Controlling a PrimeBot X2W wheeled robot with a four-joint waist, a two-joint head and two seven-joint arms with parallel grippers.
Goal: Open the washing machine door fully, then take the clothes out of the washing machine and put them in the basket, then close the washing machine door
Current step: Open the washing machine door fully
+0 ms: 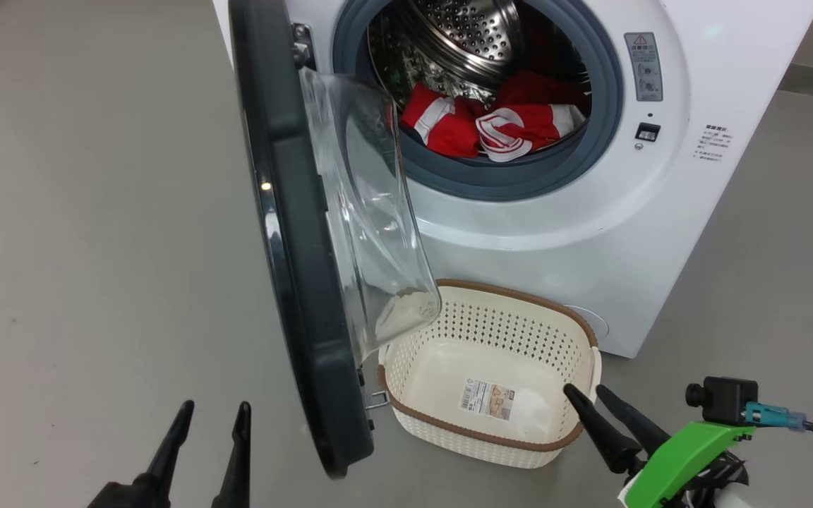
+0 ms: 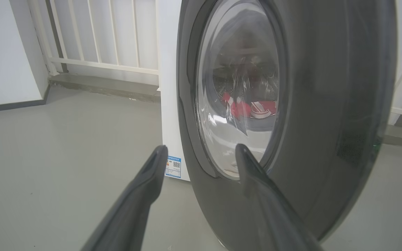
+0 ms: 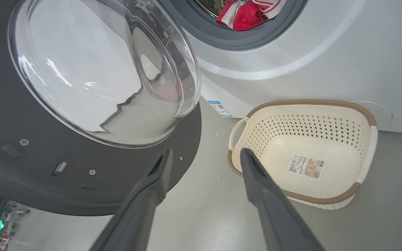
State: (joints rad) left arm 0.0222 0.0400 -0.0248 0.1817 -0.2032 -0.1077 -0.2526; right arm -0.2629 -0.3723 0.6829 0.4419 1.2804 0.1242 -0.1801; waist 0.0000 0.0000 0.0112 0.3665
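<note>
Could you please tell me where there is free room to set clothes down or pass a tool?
The basket holds only a label sticker. The floor left of the washing machine door is open. Crowded: the door's glass hangs close by the basket's left end, and clothes fill the drum's bottom.

light: bright, even; shadows soft
glare: white streaks on washing machine door (image 3: pixel 82 97)
edges: wrist views bend
focus: sharp
</note>
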